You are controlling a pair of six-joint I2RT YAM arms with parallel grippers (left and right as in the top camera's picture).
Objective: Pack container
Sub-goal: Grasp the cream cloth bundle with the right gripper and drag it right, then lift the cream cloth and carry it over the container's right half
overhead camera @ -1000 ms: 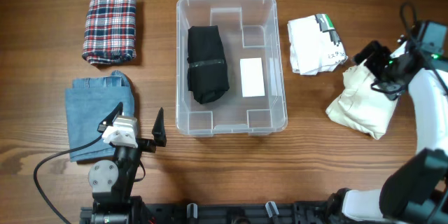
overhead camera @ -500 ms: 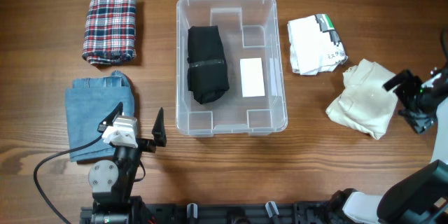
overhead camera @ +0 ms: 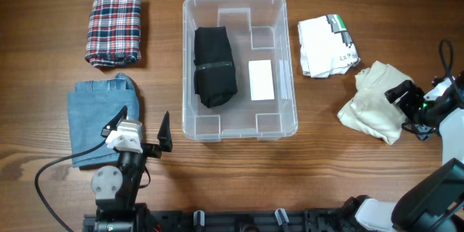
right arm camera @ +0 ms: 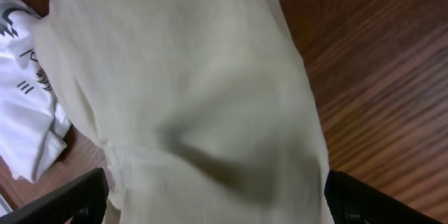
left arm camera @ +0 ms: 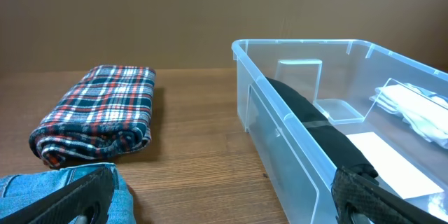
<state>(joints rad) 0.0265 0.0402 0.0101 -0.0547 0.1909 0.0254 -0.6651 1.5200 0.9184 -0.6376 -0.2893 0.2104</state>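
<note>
the right claw (overhead camera: 411, 109) stands spread wide, pinching nothing, over the right edge of a crumpled cream cloth (overhead camera: 371, 107); in its wrist view the cloth (right arm camera: 189, 91) fills the space between the two dark fingertips (right arm camera: 73, 199). whether the fingers touch the fabric cannot be told. just beside the cloth, further up the brown wooden table (overhead camera: 43, 58), lies a folded white garment with dark print (overhead camera: 326, 46).

the left claw (overhead camera: 141, 127) is also spread wide and empty, near the front edge of the table, partly over a folded blue denim piece (overhead camera: 90, 119). a folded red, white and blue plaid cloth (overhead camera: 114, 27) lies beyond the denim.

the clear rectangular plastic container (overhead camera: 239, 127) sits at the table's middle, between the two arms. it holds a rolled black garment (overhead camera: 214, 65) on its left side, beside a white label (overhead camera: 261, 80) on the base.
</note>
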